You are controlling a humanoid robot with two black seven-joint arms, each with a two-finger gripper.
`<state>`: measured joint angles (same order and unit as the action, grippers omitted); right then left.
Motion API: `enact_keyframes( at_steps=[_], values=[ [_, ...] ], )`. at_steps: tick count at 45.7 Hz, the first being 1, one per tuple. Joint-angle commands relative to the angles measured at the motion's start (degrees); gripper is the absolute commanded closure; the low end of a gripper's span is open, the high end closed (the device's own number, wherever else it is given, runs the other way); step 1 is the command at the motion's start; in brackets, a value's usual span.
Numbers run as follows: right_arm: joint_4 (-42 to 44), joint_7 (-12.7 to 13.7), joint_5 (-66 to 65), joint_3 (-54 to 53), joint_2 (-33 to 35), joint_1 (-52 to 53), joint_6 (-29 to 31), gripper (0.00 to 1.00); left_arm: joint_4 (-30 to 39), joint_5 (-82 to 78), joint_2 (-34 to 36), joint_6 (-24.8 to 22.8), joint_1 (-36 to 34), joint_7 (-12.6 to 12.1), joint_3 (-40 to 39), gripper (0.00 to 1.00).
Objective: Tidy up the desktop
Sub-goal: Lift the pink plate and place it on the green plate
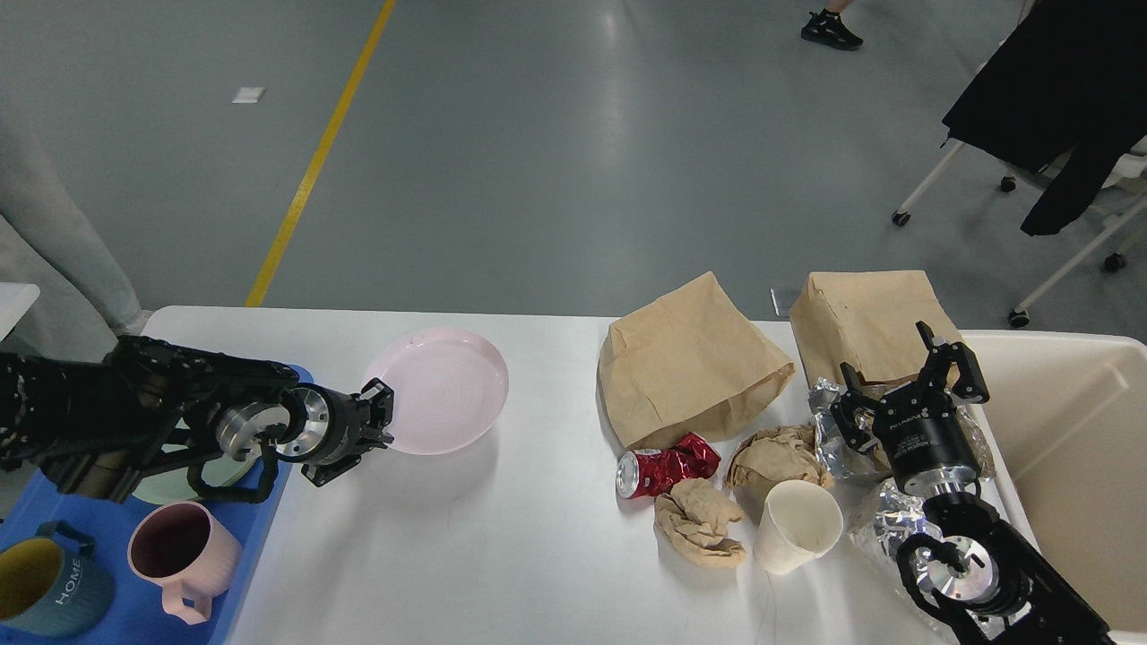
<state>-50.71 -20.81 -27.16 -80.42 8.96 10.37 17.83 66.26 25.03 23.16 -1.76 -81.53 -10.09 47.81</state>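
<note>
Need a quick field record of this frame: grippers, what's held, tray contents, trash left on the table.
left gripper: jaws shut on the pink plate, near edge, plate tilted off the desktop
right gripper: jaws open, empty, over the foil
blue tray: pink mug, blue mug, green plate mostly hidden by arm
trash: two paper bags, red can, crumpled paper, paper cup
bin: right of table
</note>
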Motion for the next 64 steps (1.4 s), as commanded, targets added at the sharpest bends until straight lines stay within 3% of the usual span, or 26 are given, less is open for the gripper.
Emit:
enact_keyframes(
  at_steps=[1,6,12,20,27,30,35,40,52,56,64],
  values=[
    [0.0,0.0,0.0,0.0,0.0,0.0,0.0,0.0,8.4,3.2,2.2,-0.3,-9.9,0.6,6.4,1.0],
    [0.0,0.0,0.0,0.0,0.0,0.0,0.0,0.0,14.7,8.7,2.2,-4.2,-19.4,1.9,13.5,1.0],
    [0.0,0.0,0.0,0.0,0.0,0.0,-0.1,0.0,21.5,12.8,1.8,-9.5,-31.2,6.2,22.9,1.0],
    [0.0,0.1,0.0,0.0,0.0,0.0,0.0,0.0,19.6,12.9,3.7,-13.0,-31.7,7.0,25.7,1.0],
    [0.0,0.0,0.0,0.0,0.0,0.0,0.0,0.0,12.9,12.1,7.8,-14.8,-26.2,5.4,28.3,1.0],
    [0.0,0.1,0.0,0.0,0.0,0.0,0.0,0.0,4.8,9.9,10.2,-16.0,-20.6,3.5,29.2,1.0],
    [0.0,0.0,0.0,0.0,0.0,0.0,0.0,0.0,-6.6,6.8,12.6,-19.3,-12.3,3.1,28.3,1.0],
    [0.0,0.0,0.0,0.0,0.0,0.0,0.0,0.0,-15.3,6.4,13.1,-23.6,-4.8,2.5,24.4,1.0],
    [0.0,0.1,0.0,0.0,0.0,0.0,0.0,0.0,-32.6,2.9,14.1,-24.1,10.8,-1.2,13.5,1.0],
    [0.0,0.0,0.0,0.0,0.0,0.0,-0.1,0.0,-35.2,0.0,13.8,-23.6,15.3,-1.7,9.7,1.0],
    [0.0,0.0,0.0,0.0,0.0,0.0,0.0,0.0,-35.3,-5.3,11.6,-21.1,16.4,-1.6,8.8,1.0]
  ],
)
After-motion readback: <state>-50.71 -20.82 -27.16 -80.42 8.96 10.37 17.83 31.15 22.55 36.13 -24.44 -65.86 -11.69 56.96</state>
